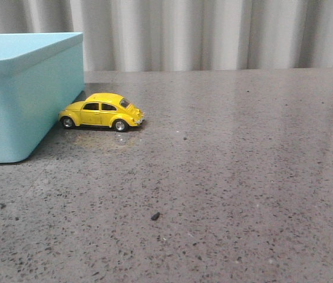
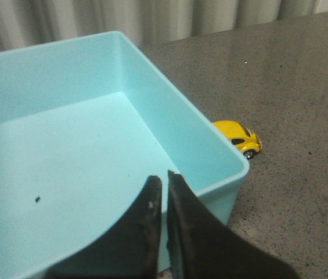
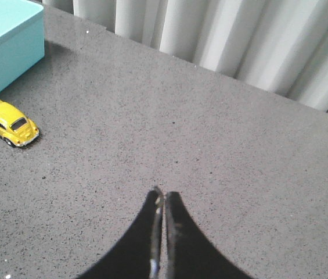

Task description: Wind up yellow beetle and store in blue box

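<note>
Front view: a yellow beetle (image 1: 102,111) stands on its wheels on a grey speckled desk (image 1: 231,177), just beside the blue box (image 1: 25,94), near the box's corner. A small dark speck (image 1: 155,216) lies on the desk, well apart from the car.

Left wrist view: the left end effector (image 2: 164,195), clenched and holding nothing, hangs above the box (image 2: 65,151); the box wall hides part of the car (image 2: 238,137).

Right wrist view: the right end effector (image 3: 162,200), clenched and holding nothing, hangs over bare desk, well apart from the car (image 3: 8,122) beside the box (image 3: 7,43).

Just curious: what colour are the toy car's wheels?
Black tyres with silver hubs on the yellow beetle, clearest in the front view.
</note>
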Motion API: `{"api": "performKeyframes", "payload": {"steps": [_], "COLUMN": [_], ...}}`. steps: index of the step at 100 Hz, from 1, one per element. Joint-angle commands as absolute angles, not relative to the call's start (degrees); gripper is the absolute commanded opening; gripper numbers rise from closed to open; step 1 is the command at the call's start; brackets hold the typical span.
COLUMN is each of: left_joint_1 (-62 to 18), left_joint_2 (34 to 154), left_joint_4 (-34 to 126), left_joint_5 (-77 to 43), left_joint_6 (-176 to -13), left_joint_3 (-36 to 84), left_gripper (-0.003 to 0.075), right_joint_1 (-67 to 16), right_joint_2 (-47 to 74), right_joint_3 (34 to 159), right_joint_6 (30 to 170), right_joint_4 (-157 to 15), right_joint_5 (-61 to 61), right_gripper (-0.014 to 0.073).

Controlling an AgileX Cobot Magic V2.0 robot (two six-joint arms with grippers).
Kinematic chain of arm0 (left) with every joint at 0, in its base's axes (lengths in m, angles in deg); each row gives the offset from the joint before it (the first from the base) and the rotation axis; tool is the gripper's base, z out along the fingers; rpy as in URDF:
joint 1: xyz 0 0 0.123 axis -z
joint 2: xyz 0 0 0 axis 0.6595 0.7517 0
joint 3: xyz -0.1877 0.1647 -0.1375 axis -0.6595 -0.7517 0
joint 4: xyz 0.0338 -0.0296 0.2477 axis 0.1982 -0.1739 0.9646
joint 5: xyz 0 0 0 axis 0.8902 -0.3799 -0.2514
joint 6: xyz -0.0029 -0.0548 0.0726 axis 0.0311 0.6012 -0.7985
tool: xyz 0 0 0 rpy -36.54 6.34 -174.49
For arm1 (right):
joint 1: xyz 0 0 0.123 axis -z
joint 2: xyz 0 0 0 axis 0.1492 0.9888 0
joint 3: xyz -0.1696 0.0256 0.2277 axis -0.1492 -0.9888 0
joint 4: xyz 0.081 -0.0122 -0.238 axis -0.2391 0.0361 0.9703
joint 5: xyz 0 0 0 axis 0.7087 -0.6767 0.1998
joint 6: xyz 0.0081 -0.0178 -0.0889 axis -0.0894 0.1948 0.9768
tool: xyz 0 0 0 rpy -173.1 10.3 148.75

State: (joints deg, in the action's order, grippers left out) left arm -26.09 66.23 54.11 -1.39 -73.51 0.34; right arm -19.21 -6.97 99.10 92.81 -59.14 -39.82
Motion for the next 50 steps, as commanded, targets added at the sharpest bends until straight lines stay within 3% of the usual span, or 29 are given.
{"api": "performKeyframes", "payload": {"steps": [1, 17, 50], "left_joint_1": [-25.47, -22.45, -9.46], "left_joint_2": [70.40, 78.28, 99.66], "left_joint_4": [53.47, 53.47, 60.88], "left_joint_5": [-1.82, 1.31, 5.69], "left_joint_6": [-79.33, -90.32, -96.39], "left_joint_3": [8.07, 18.85, 32.33], "left_gripper": [0.0017, 0.0149, 0.0158], "right_joint_1": [-19.35, -19.35, -19.35], "right_joint_2": [-7.12, -7.12, -7.12], "right_joint_3": [100.27, 100.27, 100.27], "right_joint_6": [93.39, 93.39, 93.39], "right_joint_4": [-59.35, -59.45, -59.45], "right_joint_5": [-35.21, -35.21, -34.27], "right_gripper": [-0.0041, -0.0041, -0.0041]}}
